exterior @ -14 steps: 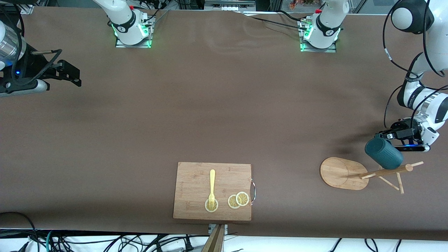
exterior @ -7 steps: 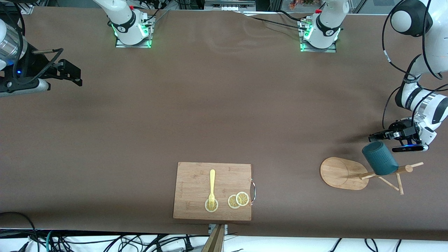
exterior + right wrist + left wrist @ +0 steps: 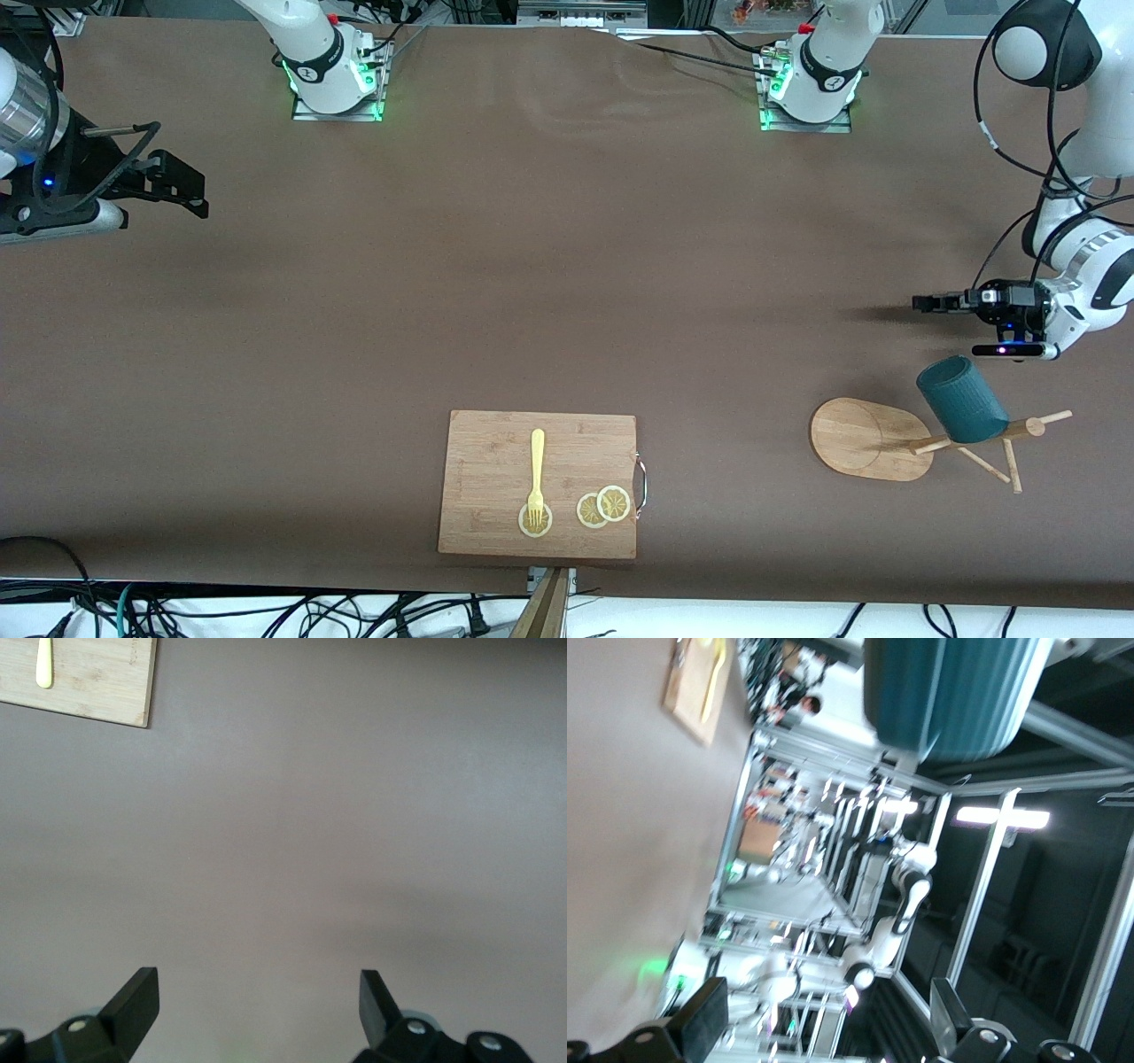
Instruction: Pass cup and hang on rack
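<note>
Your bench (image 3: 567, 292) carries a cutting board (image 3: 496, 470) low center. Right gripper (image 3: 182, 186) waits upper left of the frame, jaws wide. Left gripper (image 3: 930, 304) at the right edge, jaws wide, empty. Rack (image 3: 873, 439) lower right; cup (image 3: 961, 400) hangs on its peg.
</note>
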